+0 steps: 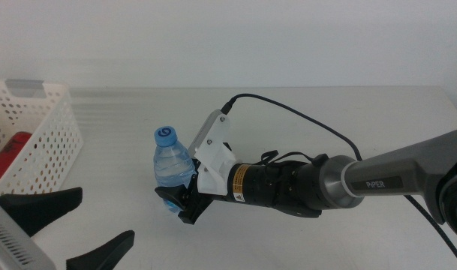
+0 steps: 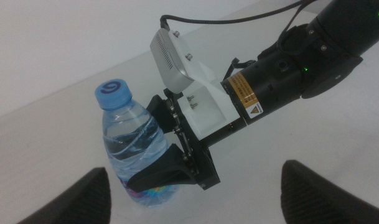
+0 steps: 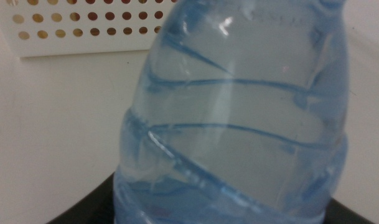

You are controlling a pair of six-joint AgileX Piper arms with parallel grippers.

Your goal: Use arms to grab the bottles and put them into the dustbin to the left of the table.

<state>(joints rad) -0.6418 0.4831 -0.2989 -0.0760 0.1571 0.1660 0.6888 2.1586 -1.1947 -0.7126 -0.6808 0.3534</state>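
Observation:
A small clear water bottle with a blue cap stands upright on the white table, left of centre. My right gripper reaches in from the right, its black jaws shut on the bottle's lower body, one on each side. In the right wrist view the bottle fills the picture. My left gripper hangs open at the bottom left, short of the bottle, with nothing between its fingers. The white perforated dustbin sits at the left edge with a red object inside.
The right arm's white housing, black cable and dark forearm stretch across the table's middle right. The dustbin wall stands just beyond the bottle.

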